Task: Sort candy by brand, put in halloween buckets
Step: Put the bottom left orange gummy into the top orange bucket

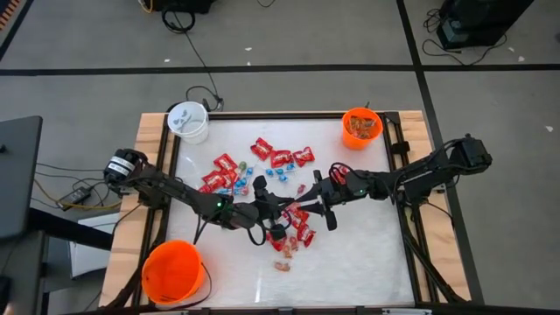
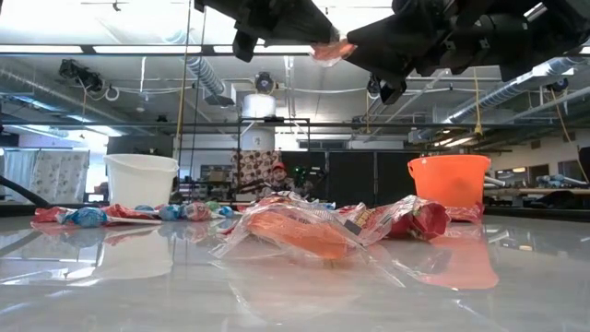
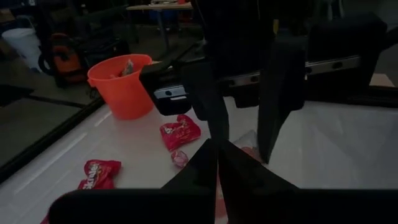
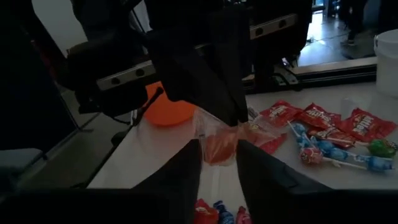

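A clear-wrapped orange-pink candy (image 4: 217,146) hangs high over the table's middle, between my two grippers, which meet tip to tip. My left gripper (image 3: 217,163), reaching in from the table's left, is shut on its wrapper. My right gripper (image 4: 219,163) comes from the right, with its fingers on either side of the candy's body. Below them lies the loose candy (image 1: 262,166): red packets, blue pieces and lollipops. The white bucket (image 1: 188,121) stands at the far left, the small orange bucket (image 1: 360,127) at the far right and the larger orange bucket (image 1: 172,271) at the near left. My left gripper pinches the twisted clear end of the wrapper (image 4: 235,121) between its shut fingers, coming about level from the table's left. The candy is lifted well clear of the table. My right gripper has the candy's orange body (image 4: 214,149) between its two fingertips, about level from the table's right. The body fills the gap between them.
The candy pile spreads from the table's centre toward the far left. Red packets (image 3: 180,132) lie below the grippers. The small orange bucket holds some candy. A dark rail frames the tabletop's edges (image 1: 398,140). Cables lie on the floor behind the table.
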Available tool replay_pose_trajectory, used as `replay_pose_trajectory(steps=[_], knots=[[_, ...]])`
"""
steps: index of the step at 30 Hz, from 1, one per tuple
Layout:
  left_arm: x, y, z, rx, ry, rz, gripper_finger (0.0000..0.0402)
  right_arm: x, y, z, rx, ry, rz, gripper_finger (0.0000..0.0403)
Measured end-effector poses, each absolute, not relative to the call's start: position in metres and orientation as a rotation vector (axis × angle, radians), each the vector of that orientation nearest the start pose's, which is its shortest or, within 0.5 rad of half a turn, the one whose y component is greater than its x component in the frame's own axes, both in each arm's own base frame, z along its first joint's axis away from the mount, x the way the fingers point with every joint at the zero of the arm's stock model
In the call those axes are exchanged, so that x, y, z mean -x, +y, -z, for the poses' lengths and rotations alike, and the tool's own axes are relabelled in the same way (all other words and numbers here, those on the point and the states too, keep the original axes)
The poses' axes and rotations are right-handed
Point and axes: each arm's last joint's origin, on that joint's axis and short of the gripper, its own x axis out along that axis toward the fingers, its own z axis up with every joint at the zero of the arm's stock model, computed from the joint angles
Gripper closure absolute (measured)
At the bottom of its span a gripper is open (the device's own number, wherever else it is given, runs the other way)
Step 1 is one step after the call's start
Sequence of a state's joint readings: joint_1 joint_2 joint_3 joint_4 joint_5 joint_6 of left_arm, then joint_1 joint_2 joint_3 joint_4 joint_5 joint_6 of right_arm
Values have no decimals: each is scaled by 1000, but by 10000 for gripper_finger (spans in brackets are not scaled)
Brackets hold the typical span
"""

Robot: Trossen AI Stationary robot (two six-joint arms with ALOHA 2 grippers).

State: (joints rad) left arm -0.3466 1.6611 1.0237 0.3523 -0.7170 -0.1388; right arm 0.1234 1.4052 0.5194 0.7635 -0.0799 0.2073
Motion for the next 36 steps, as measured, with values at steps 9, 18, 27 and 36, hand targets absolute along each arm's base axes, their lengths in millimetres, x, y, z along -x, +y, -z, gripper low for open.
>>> replay_pose_trajectory(steps=[9,18,27,36], knots=[[-348,-106,-243,5,227,-349,382,-271,36,-200,-205,146,-200,393],[-324,-102,-257,-27,363,-330,347,-261,9,-211,-184,542,224,398],[-326,-106,-225,37,556,-247,339,-237,-44,-280,-112,789,538,398],[-336,-116,-180,47,755,-60,339,-192,-124,-312,-242,919,821,397]])
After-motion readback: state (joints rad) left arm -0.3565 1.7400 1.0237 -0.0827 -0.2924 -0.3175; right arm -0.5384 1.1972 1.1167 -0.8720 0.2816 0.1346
